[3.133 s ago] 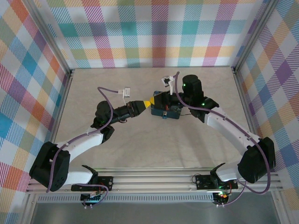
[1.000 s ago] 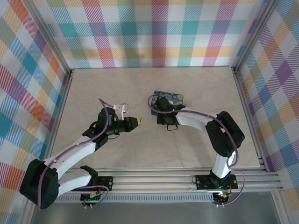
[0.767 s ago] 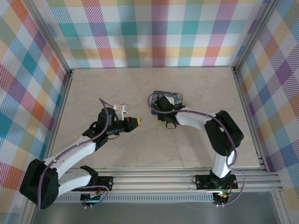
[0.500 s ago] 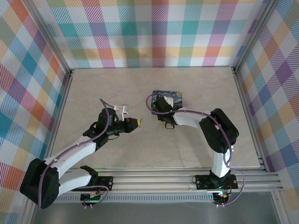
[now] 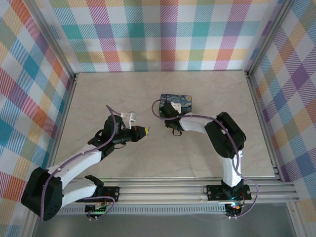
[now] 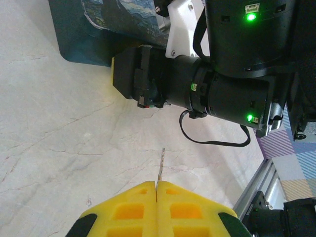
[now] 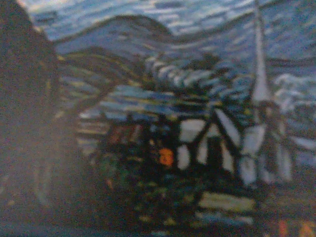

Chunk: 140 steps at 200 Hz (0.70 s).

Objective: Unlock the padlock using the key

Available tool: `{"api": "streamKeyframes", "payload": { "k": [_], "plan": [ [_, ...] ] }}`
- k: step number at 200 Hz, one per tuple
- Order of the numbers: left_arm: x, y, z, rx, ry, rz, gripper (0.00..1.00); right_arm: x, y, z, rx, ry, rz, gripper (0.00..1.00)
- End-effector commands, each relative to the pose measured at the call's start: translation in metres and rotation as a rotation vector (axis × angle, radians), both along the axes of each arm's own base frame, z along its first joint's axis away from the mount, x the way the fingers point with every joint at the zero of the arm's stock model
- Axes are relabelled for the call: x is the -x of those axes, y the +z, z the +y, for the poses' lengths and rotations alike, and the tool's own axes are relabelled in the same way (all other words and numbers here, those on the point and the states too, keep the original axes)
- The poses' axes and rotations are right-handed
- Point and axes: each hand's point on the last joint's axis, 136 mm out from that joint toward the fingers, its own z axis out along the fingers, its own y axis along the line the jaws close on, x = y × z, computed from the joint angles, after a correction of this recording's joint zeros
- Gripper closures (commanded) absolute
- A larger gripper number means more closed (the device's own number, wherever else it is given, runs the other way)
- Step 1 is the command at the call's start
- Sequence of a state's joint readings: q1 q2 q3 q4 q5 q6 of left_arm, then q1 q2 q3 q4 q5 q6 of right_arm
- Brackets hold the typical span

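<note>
A dark-blue tin box with a swirling night-sky painting lies flat on the table; its corner shows at the top left of the left wrist view [image 6: 111, 24]. My left gripper [image 5: 146, 130] [image 6: 156, 185] is shut on the key [image 6: 159, 165], a thin silvery blade poking out between the yellow fingertips, a short way left of the box. My right gripper [image 5: 168, 113] [image 6: 114, 74] sits low at the box's near-left edge, with a strip of yellow finger against the box. Its jaws are hidden. The right wrist view is a blurred close-up of the painted face [image 7: 163, 123].
The right forearm [image 5: 197, 123] and its purple cable [image 5: 157, 106] run along the table just right of the key's tip. Aluminium rails [image 5: 168, 190] line the near edge and plaid walls close in the other sides. Bare marble-patterned tabletop [image 5: 123, 94] lies to the left and back.
Three seconds ago my left fingertips met my right gripper's fingertips high above the table; they have since drawn back left. Over the last second the right arm's elbow folded leftward and the box shifted slightly away.
</note>
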<state>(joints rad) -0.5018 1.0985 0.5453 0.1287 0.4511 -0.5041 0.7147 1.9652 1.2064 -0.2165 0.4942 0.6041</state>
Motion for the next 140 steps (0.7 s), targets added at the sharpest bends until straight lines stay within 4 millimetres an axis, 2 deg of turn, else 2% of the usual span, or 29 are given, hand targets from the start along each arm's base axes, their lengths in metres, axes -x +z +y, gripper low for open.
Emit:
{"api": "streamKeyframes", "payload": {
  "k": [1,33,53,80,108,140],
  "plan": [
    [0.006,-0.007,0.001,-0.019,-0.024,0.008,1.0,-0.012,0.009,-0.001,-0.008,-0.019,-0.037,0.79],
    [0.007,-0.003,-0.001,-0.007,-0.04,-0.028,1.0,-0.01,0.021,-0.003,-0.038,0.008,-0.024,0.91],
    [0.009,0.007,-0.007,0.025,-0.086,-0.107,1.0,-0.002,0.031,0.0,-0.11,0.046,0.036,1.0],
    [0.005,-0.002,-0.013,-0.016,-0.112,-0.161,1.0,0.016,0.052,-0.001,-0.227,0.079,0.146,1.0],
    [-0.003,-0.016,-0.038,-0.01,-0.175,-0.153,1.0,0.037,0.079,-0.005,-0.32,0.1,0.243,1.0],
    [-0.015,-0.022,-0.067,-0.006,-0.178,-0.234,1.0,0.053,0.104,-0.006,-0.426,0.113,0.341,1.0]
  ]
}}
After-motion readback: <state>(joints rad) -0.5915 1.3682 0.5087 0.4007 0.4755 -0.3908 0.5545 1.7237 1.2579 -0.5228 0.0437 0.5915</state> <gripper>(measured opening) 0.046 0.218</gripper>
